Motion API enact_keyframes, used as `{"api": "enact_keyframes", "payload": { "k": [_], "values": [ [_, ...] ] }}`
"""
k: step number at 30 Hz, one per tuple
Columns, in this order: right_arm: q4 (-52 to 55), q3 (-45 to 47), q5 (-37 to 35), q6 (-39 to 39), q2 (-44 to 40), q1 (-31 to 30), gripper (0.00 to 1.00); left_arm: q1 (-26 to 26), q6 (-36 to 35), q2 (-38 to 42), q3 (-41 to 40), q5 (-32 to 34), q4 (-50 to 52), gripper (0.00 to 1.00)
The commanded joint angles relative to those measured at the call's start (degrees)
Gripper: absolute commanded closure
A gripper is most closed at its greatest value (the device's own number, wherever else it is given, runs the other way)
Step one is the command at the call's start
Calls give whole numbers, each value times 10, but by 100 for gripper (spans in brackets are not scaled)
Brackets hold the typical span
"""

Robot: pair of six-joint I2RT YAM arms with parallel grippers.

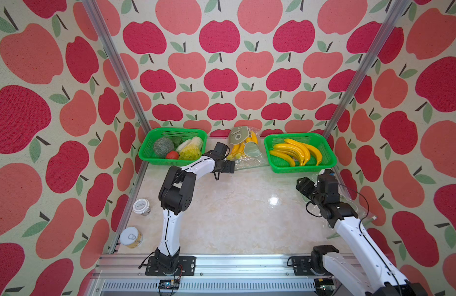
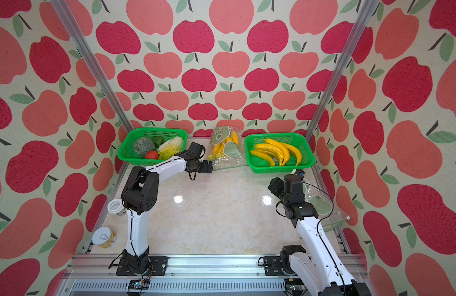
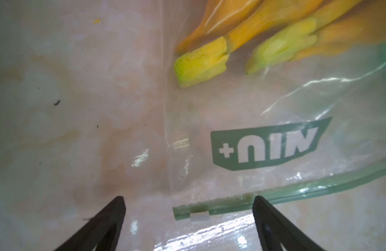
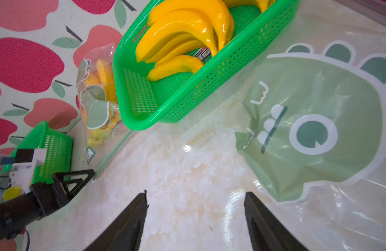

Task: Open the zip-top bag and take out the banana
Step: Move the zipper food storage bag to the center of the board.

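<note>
The zip-top bag (image 1: 250, 153) sits at the back of the table (image 1: 234, 205), between the vegetable basket (image 1: 167, 162) and the banana basket (image 1: 303, 169). Its zip end faces us.

Nearest me, the right gripper (image 4: 195, 193) hangs over bare marble-look tabletop with its jaws parted fairly wide and empty. It is just beside a flat dinosaur-print empty bag (image 4: 318, 134).

Farther in, the left gripper (image 3: 188, 196) has its jaws spread wide and grips nothing. The end of the green zip track (image 3: 226, 205) and its small white slider (image 3: 199, 216) lie between them.

That slider looks tiny and slick, so I'd worry the fingers pinch film instead, or it squirts free. With the other gripper well apart, nothing pins the bag, and a pull could drag the crinkly, glossy plastic across the polished top.

Inside the bag, the banana bunch (image 3: 201, 63) looks waxy yellow, with blocky greenish stems. Both baskets are perforated green plastic.
</note>
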State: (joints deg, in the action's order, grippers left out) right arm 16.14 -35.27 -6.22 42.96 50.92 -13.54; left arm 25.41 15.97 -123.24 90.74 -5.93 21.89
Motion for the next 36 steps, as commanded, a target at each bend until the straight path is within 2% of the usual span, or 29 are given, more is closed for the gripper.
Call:
{"api": "enact_keyframes", "payload": {
  "k": [1,6,12,17,20,25,36],
  "values": [
    [-44,15,12,-24,26,-42,26,-7,1,-26,37,-20,25,7],
    [-72,20,2,-24,63,-103,26,-16,3,-59,67,-23,33,17],
    [-82,17,-10,-19,91,-125,26,-13,-2,-96,108,-30,43,38],
    [-80,5,-20,-20,106,-132,26,-5,-6,-123,141,-19,60,59],
    [-85,9,-20,-12,112,-135,26,-1,-5,-125,144,-9,63,79],
    [-89,11,-21,-8,129,-147,26,2,16,-80,93,7,35,99],
    [-117,4,3,-11,163,-164,26,27,78,106,-126,55,-72,100]
  ]
}}
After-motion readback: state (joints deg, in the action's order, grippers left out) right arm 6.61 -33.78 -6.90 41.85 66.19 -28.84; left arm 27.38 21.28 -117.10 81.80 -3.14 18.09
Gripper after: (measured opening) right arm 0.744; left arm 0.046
